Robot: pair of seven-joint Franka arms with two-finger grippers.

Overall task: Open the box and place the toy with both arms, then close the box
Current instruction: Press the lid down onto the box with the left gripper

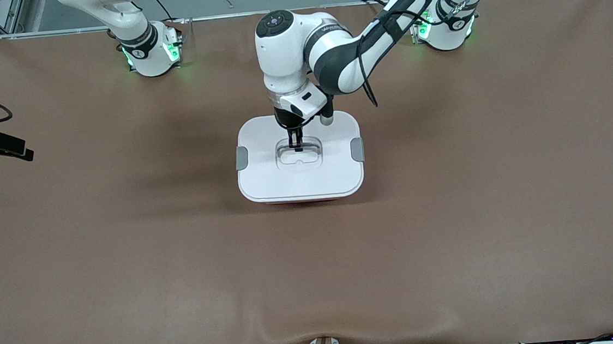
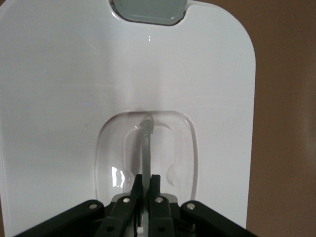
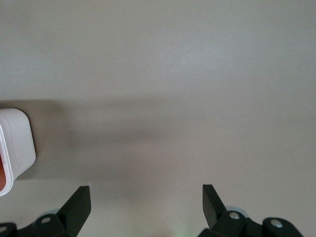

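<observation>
While the left hand (image 2: 146, 190) pinches one box's (image 1: 301, 180) handle (image 2: 147, 143), the waiting right hand (image 3: 146, 205) gapes, seemingly over bare table (image 1: 127, 252).

White lid (image 1: 301, 178), centre frame; grey clips (image 1: 241, 158) at both short edges; clear recessed handle (image 1: 298, 153); thin red-pink strip of tub below lid's lower edge. Plain brown table cover (image 1: 127, 252). White arms, black joint bands, green base lights, upper frame. Black left gripper (image 1: 296, 143); black right gripper (image 3: 146, 197).
</observation>
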